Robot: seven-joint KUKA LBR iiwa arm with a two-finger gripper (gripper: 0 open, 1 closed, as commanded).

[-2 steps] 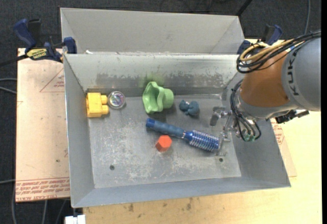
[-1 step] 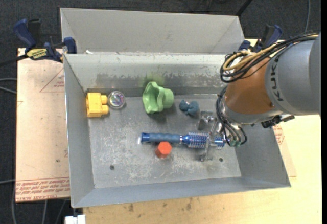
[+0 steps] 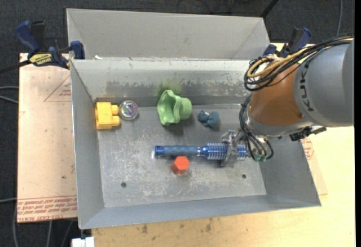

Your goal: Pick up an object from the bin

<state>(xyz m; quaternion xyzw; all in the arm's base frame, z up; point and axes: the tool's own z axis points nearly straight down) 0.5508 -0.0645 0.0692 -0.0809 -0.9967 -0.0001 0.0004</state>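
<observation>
My gripper (image 3: 232,147) is low in the right part of the bin, under the arm's orange cover, right at the bristled head end of a blue brush (image 3: 186,151). The brush lies flat with its handle pointing left across the bin floor. A small red-orange piece (image 3: 180,164) lies just in front of the handle. A little dark-blue lump (image 3: 209,119) rests behind the brush head, left of the gripper.
A green crumpled cup-like thing (image 3: 172,107) stands at the back middle. A yellow block (image 3: 106,114) and a round silver cap (image 3: 129,110) lie at the back left. The arm's bulk covers the bin's right side.
</observation>
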